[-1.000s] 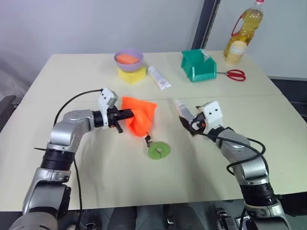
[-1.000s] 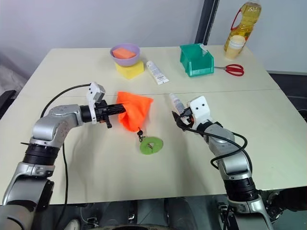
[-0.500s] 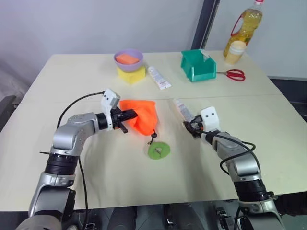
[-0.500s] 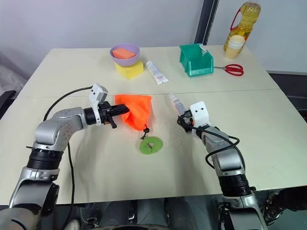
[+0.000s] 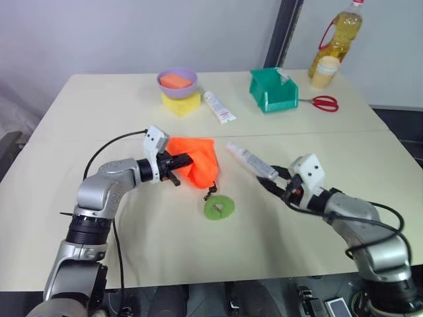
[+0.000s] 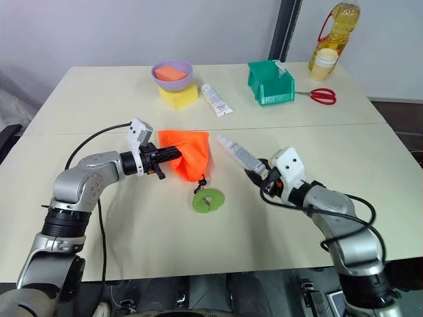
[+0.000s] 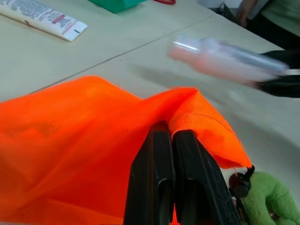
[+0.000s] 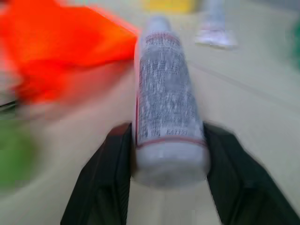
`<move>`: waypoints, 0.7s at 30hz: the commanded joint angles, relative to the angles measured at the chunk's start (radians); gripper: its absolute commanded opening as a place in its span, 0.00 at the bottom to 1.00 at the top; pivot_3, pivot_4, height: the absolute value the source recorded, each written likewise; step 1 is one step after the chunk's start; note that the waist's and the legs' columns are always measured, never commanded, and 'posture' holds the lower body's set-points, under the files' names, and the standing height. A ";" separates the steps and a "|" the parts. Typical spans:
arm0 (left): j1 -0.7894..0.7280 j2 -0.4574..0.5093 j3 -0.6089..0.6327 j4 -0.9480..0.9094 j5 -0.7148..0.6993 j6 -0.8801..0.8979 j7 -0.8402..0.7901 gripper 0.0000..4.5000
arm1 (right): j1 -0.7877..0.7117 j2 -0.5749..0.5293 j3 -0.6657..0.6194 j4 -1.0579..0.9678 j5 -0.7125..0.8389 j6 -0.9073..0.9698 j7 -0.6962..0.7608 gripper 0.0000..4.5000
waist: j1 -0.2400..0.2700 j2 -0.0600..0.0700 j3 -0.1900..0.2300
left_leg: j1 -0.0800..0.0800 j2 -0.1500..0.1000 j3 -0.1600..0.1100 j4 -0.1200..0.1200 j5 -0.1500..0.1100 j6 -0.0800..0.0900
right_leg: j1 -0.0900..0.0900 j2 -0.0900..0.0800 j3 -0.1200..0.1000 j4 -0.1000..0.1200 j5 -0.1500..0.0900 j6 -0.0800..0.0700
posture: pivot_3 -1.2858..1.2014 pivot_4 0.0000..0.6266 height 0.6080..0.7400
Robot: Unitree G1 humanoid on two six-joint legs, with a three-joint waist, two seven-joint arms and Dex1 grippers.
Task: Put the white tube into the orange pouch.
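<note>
Tube aimed at pouch
Right gripper (image 6: 262, 179) grasps tube (image 6: 240, 154), long axis pointing toward pouch (image 6: 189, 154); left gripper (image 6: 173, 156) clenches pouch's edge.

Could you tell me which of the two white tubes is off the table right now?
The slim white tube, held in the right claw. The wider crimped-end tube lies flat beside the yellow sponge.

silver arms (image 5: 99, 191), blk cables, white wrist cams

The orange pouch (image 7: 84, 140) is soft, matt woven cloth, creased. The white tube (image 8: 166, 93) looks like smooth plastic with fine grey print. The table (image 5: 165, 244) is plain and matt.
</note>
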 commanded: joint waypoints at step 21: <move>-0.035 -0.002 -0.032 -0.041 -0.006 0.026 -0.059 0.00 | 0.023 0.028 0.127 -0.057 0.061 0.057 -0.075 0.48 | 0.000 0.000 0.000 | 0.000 0.000 0.000 0.001 0.000 0.000 | 0.000 0.000 0.000 0.000 0.000 0.000 | 0.52 0.24 0.93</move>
